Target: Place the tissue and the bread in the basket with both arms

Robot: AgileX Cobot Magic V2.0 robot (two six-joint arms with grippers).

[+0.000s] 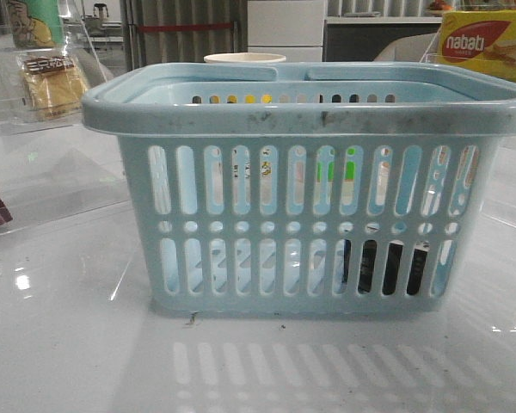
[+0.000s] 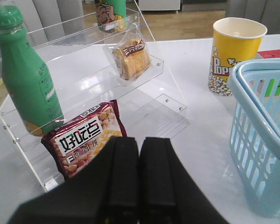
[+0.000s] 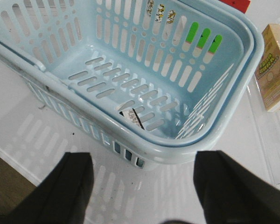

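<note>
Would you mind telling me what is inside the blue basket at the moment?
A small dark pack, the tissue, shows through the basket slots in the front view. From the right wrist, only a dark corner peeks out beneath the near rim, which hides the rest. No bread is visible inside.

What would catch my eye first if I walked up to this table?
The big light blue basket fills the middle of the table, close to the front camera. To its left, a clear plastic shelf holds a green bottle, a bagged bread and a maroon snack packet. Behind the basket stands a yellow popcorn cup.
</note>
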